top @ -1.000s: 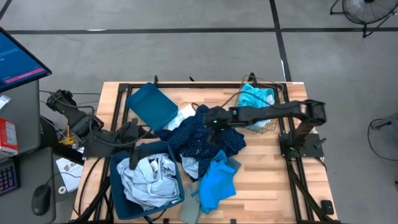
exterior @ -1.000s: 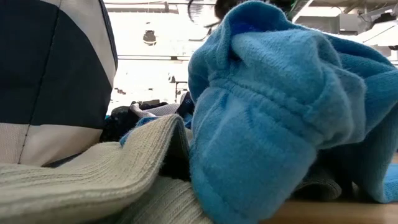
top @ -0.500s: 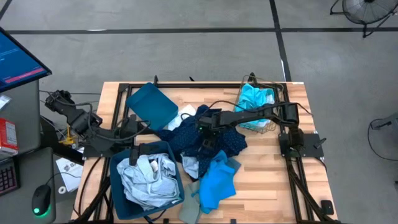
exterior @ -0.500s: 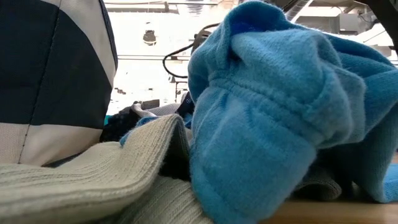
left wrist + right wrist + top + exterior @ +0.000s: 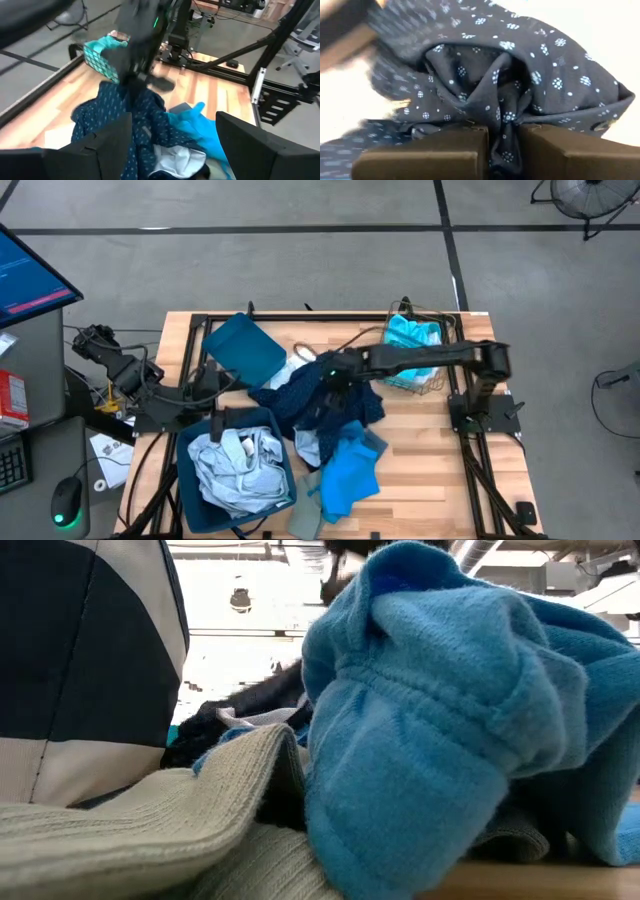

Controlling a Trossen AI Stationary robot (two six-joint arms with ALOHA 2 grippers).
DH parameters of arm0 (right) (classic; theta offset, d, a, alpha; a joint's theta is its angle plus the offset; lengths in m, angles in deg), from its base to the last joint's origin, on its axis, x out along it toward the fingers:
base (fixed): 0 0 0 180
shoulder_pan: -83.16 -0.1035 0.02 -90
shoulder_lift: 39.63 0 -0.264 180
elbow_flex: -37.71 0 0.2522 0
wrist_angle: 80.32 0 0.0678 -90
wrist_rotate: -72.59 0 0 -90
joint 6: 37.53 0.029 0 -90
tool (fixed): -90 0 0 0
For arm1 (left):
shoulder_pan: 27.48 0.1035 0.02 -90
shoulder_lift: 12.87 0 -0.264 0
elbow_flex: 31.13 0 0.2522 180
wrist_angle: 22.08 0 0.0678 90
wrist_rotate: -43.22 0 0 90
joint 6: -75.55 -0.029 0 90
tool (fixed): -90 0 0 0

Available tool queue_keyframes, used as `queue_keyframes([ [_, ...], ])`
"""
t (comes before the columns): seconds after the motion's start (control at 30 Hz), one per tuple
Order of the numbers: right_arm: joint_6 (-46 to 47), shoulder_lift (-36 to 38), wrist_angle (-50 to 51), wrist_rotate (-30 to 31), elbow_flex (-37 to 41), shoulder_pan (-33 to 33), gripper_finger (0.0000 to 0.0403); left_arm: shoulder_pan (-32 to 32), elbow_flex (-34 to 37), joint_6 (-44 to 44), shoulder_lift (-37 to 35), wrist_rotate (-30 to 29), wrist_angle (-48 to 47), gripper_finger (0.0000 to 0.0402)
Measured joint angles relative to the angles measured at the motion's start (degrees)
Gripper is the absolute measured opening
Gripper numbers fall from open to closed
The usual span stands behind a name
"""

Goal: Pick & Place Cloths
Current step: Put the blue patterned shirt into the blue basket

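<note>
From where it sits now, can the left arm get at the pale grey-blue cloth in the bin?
Probably yes: the left gripper hangs at the bin's rim, jaws open, and the pale grey-blue cloth lies uncovered on top.

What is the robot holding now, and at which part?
The right tool pinches a bunched fold of the navy dotted cloth. The left tool is open, holding nothing.

Navy white-dotted cloth; bright blue cloth; pale grey-blue cloth.
</note>
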Motion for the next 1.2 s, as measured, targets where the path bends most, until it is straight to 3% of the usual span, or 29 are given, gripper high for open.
queue_keyframes([
  [0.27, 0.6, 13.5, -2.7, 0.8, -5.7, 0.5, 0.0024, 1.6, 0.0, -5.1, 0.0, -5.8, 0.2, 0.0273],
  [0.6, -2.8, 20.8, -15.3, 1.7, -7.2, 0.0, 0.0024, 10.1, 0.0, -9.3, 0.0, -5.1, 1.6, 0.0273],
  [0.9, -4.4, 20.4, -19.6, -1.3, -7.2, -0.3, 0.0024, 20.5, 0.0, -28.1, 1.2, 8.7, 14.9, 0.0273],
  [1.2, -4.5, 20.4, -19.3, -1.6, -7.2, -2.0, 0.0024, 32.2, 0.0, -31.8, 2.0, 22.9, 17.7, 0.0280],
])
